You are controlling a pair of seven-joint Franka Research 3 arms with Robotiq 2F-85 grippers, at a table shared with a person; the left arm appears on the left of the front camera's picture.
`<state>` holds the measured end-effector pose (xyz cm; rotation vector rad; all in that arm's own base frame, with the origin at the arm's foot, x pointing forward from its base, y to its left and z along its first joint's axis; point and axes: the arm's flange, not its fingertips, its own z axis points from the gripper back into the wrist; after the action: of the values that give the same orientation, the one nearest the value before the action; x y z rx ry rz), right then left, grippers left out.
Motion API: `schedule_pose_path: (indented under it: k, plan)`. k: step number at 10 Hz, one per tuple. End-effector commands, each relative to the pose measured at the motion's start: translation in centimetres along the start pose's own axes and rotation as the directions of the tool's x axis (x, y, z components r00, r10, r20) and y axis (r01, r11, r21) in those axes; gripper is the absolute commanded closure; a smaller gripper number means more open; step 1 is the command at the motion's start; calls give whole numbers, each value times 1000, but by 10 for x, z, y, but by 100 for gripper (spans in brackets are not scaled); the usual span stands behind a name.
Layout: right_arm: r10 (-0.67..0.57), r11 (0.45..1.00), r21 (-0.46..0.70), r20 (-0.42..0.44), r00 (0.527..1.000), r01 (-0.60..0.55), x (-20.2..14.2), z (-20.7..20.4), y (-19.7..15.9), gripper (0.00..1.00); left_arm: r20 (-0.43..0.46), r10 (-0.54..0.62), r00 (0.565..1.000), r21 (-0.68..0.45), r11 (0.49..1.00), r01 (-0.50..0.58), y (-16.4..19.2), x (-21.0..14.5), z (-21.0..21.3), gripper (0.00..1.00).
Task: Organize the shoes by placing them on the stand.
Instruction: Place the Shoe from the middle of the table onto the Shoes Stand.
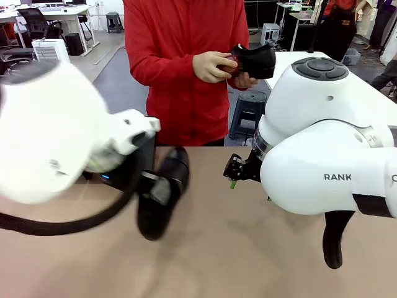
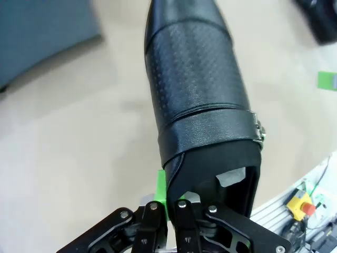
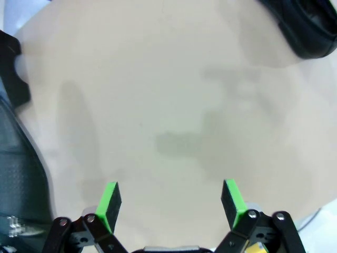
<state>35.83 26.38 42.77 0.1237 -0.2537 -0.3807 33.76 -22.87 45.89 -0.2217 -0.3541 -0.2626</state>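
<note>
Black shoe (image 2: 197,95), toe cut off, pinched in my left gripper (image 2: 169,199); right gripper (image 3: 171,203) spread wide; right arm (image 1: 322,155) reads "RANK".

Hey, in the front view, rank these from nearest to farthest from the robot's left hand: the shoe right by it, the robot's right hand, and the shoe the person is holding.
1. The black shoe: the left hand is shut on the rim of its opening.
2. The right hand: open, off to the right over the table.
3. The person's shoe: held up at the far side.
</note>
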Motion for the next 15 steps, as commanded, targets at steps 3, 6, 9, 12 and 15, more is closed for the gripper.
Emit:
schedule_pose_path:
  k: [3,6,9,12,15]
  plan:
    - [9,1000,7,-6,1000,-9,2,1,1,0,155,-48,987,125,992,29,106,33,47,100]
    - [9,1000,7,-6,1000,-9,2,1,1,0,165,-38,986,239,971,-2,171,63,47,100]
    - [9,1000,7,-6,1000,-9,2,1,1,0,253,106,962,221,961,-164,241,82,39,100]
    - [9,1000,7,-6,1000,-9,2,1,1,0,286,172,943,200,952,-234,274,99,20,100]
    - [9,1000,7,-6,1000,-9,2,1,1,0,310,222,925,196,937,-290,290,117,1,100]
